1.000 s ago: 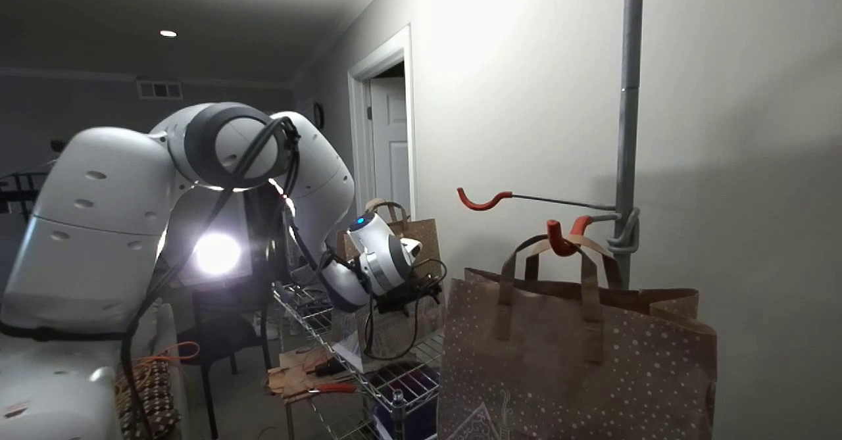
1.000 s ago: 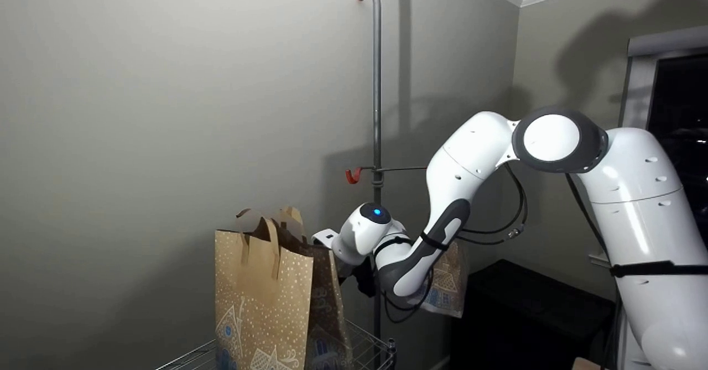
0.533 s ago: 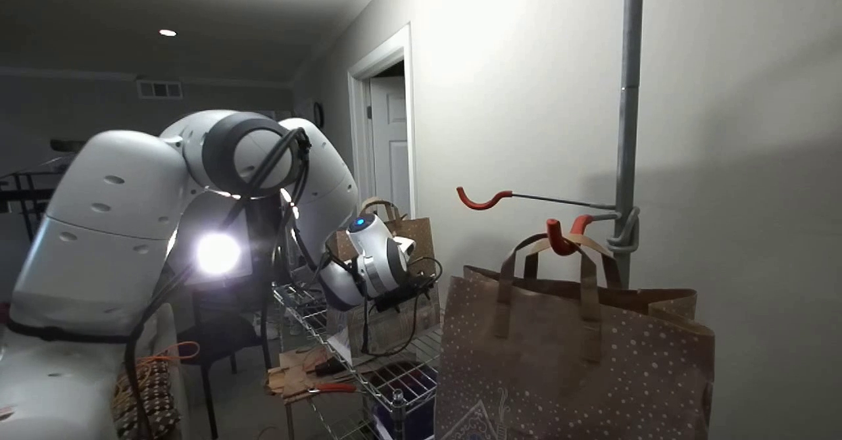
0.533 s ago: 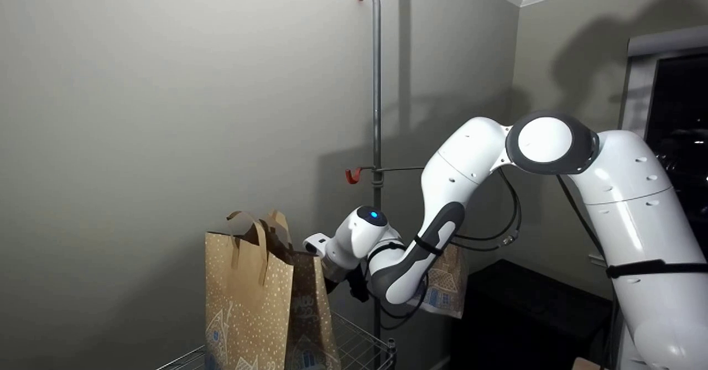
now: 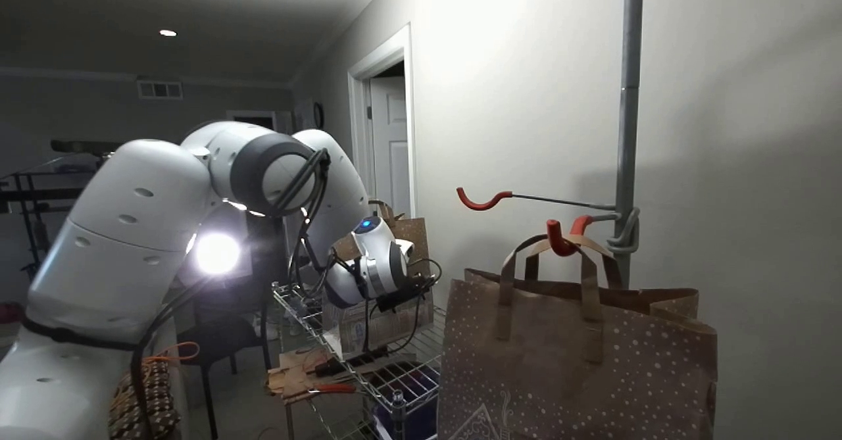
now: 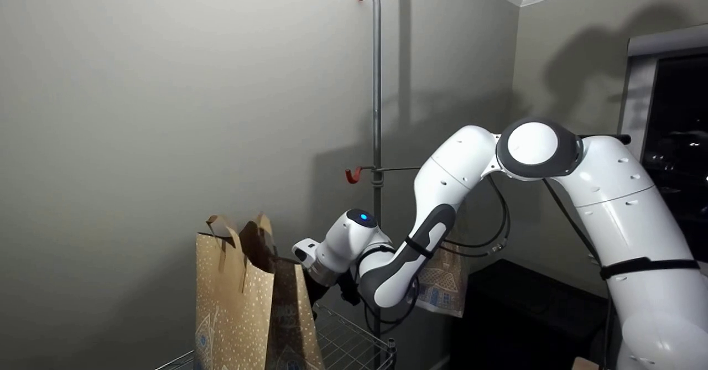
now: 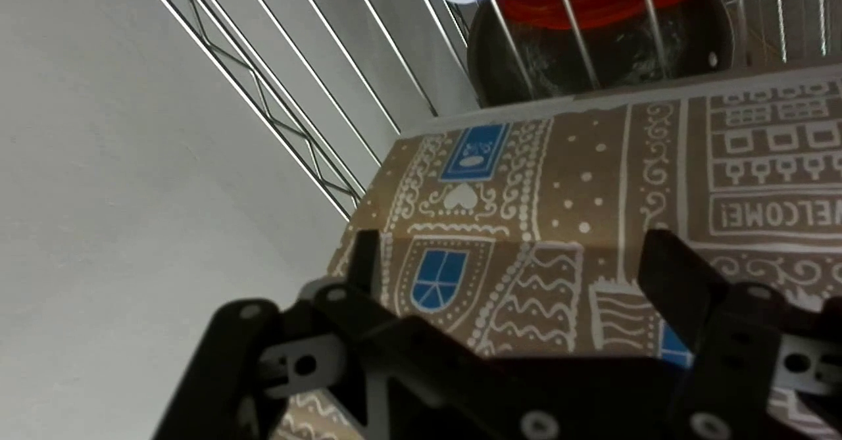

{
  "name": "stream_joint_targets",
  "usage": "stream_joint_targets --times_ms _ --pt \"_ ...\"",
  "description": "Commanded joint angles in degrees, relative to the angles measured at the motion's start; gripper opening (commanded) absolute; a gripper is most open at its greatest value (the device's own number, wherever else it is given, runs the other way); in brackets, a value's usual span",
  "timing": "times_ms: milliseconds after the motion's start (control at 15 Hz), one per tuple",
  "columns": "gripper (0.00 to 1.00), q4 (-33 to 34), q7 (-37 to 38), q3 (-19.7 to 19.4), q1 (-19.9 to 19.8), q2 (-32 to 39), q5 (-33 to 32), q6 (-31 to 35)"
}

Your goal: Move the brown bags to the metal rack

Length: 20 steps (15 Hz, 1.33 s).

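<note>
We judge the step in hand to be nudging the standing bag (image 6: 243, 303) along the metal rack (image 5: 398, 414) to make room for the hanging bag (image 5: 572, 361), which is looped by its handles over a red hook (image 5: 559, 239). We find the claw (image 7: 514, 252) with its fingers well apart, facing the printed side and gripping nothing; whether the tips touch the paper, we cannot tell. We advise slow, level pressure low on the panel, so that the base slides and the paper neither buckles nor tips, then a straight retreat clear of the handles. Condition of the standing bag: brown paper, roughly upright on the mesh, mouth gaping, two loop handles raised, white gingerbread-style print with blue windows, a crease across the printed panel. The hanging bag shows pale speckles and an open top.
</note>
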Motion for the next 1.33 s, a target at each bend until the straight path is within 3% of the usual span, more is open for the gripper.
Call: stream_joint_targets --times_ms 0,133,200,333,400,733,1067,1133,1200,1267 --pt "1.00 -2.4 -2.4 -0.1 -2.4 -4.3 -0.2 -5.9" --pt "1.00 -5.3 -1.5 -0.4 -3.7 -7.5 -0.1 -7.4" --pt "1.00 -7.3 -4.5 -5.4 0.6 -9.8 5.2 -5.3" --pt "1.00 -10.3 -2.9 -8.9 2.8 -12.7 6.3 -3.9" --pt "1.00 -12.5 2.6 -7.3 0.8 -14.6 1.5 -3.8" --pt "1.00 -28.1 13.6 -11.3 0.4 -29.5 -0.4 4.0" --pt "1.00 -44.1 20.5 -14.9 -2.2 -41.3 4.2 14.5" --pt "1.00 -46.2 21.9 -16.5 -1.5 -42.3 5.0 16.0" --pt "1.00 -48.9 17.2 -19.7 2.2 -43.1 12.8 17.2" --pt "1.00 -43.1 29.0 -21.0 1.5 -38.9 2.7 15.7"
